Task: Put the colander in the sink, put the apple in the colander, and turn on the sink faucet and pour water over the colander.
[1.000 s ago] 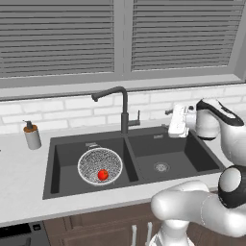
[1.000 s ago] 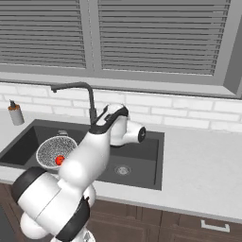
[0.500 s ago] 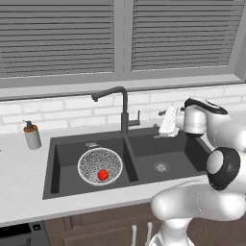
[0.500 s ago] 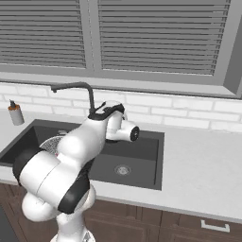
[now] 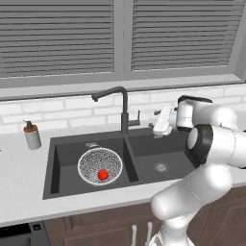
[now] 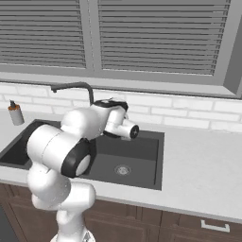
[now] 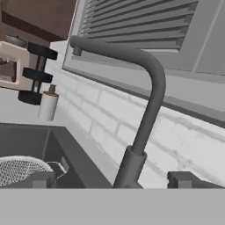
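Standing at the back edge of the sink (image 5: 67, 190), behind the divider between the two basins, the sink faucet (image 5: 124, 108) is judged to be a rigid, fixed fitting that will neither flex nor slip far; only its small side lever (image 5: 137, 118), a short stub on the right of the column, is expected to give way, and probably with a light push rather than a firm squeeze. That lever is where contact should be made, from the side or with the fingers placed around it, since the smooth column and spout offer nothing useful. The colander (image 5: 100, 166) sits in the left basin with the apple (image 5: 103, 174) resting inside it near the front, so the faucet step is judged to be what remains; no water is seen running. The gripper (image 5: 160, 121) is held roughly level over the back edge of the right basin, just beside the lever and pointed leftward at the column, with the forearm bent back above the counter. Its fingers are spread wide and nothing is held between them.
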